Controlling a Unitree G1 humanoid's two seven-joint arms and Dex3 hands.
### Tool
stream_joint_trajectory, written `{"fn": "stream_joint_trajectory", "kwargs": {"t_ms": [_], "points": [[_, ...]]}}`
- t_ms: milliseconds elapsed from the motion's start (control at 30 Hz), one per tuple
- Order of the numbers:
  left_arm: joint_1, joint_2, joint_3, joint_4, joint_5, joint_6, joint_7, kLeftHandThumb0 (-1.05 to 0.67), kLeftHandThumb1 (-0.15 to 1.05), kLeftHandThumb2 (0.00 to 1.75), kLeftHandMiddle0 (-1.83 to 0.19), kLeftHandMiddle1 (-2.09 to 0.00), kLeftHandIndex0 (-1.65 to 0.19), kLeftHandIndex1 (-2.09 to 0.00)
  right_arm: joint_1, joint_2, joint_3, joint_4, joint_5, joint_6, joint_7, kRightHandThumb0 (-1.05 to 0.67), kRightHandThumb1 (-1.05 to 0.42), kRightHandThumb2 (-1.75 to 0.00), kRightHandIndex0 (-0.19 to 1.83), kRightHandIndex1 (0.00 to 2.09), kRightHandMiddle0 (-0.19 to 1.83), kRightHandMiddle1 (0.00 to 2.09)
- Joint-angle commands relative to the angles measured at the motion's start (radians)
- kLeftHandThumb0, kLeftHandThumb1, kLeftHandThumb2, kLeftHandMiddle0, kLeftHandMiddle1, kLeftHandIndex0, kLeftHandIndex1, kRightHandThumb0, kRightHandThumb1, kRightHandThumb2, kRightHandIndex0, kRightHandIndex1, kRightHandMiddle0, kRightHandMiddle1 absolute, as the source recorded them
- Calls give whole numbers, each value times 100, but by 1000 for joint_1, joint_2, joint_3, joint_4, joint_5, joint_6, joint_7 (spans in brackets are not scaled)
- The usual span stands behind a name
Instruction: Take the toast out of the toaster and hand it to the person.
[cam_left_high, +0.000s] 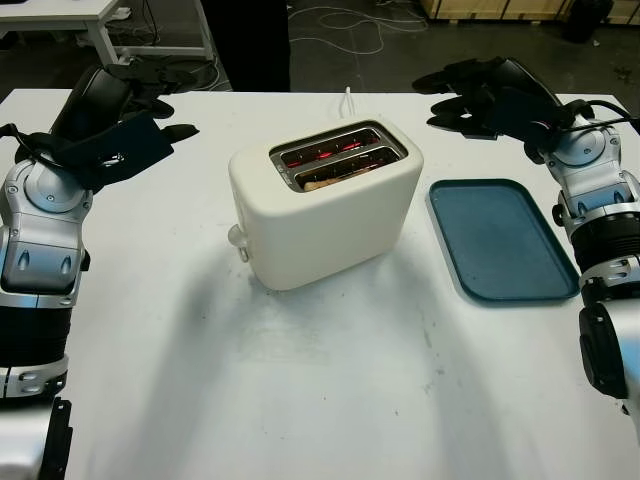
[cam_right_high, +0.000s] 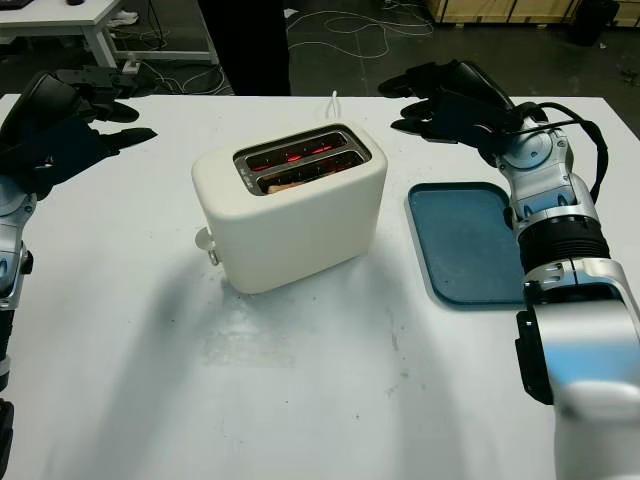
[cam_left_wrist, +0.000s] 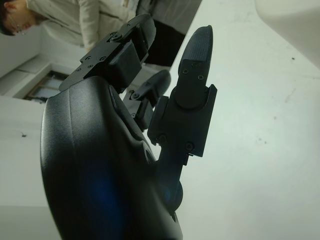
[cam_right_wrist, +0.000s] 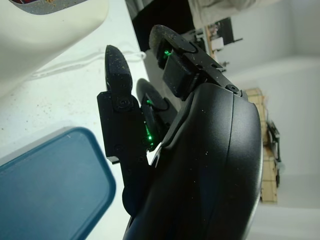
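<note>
A cream two-slot toaster stands in the middle of the white table, its slots glowing red inside. A slice of toast sits low in the nearer slot, only its top edge showing. My left hand hovers open above the table's far left, well clear of the toaster. My right hand is open too, raised at the far right just behind the toaster's right end. A person in a light jacket stands beyond the table's far edge.
A dark blue tray lies flat to the right of the toaster, below my right hand. The toaster's white cord runs off the far edge. Cables and a desk sit on the floor behind.
</note>
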Motion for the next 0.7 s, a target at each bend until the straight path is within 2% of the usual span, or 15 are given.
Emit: {"fn": "stream_joint_trajectory", "kwargs": {"t_ms": [0,667], "points": [[-2,0,-4,0,4,-16,1,-45,92,7,-56,-51,-72,0,4,-6,-2,4,0,-7,-4,-36,-92,-12,77,0,72,0],[0,-4,0,-4,0,-7,2,-44,92,7,-56,-51,-72,0,3,-5,-3,14,2,-18,-4,-34,-92,-12,78,1,73,0]]}}
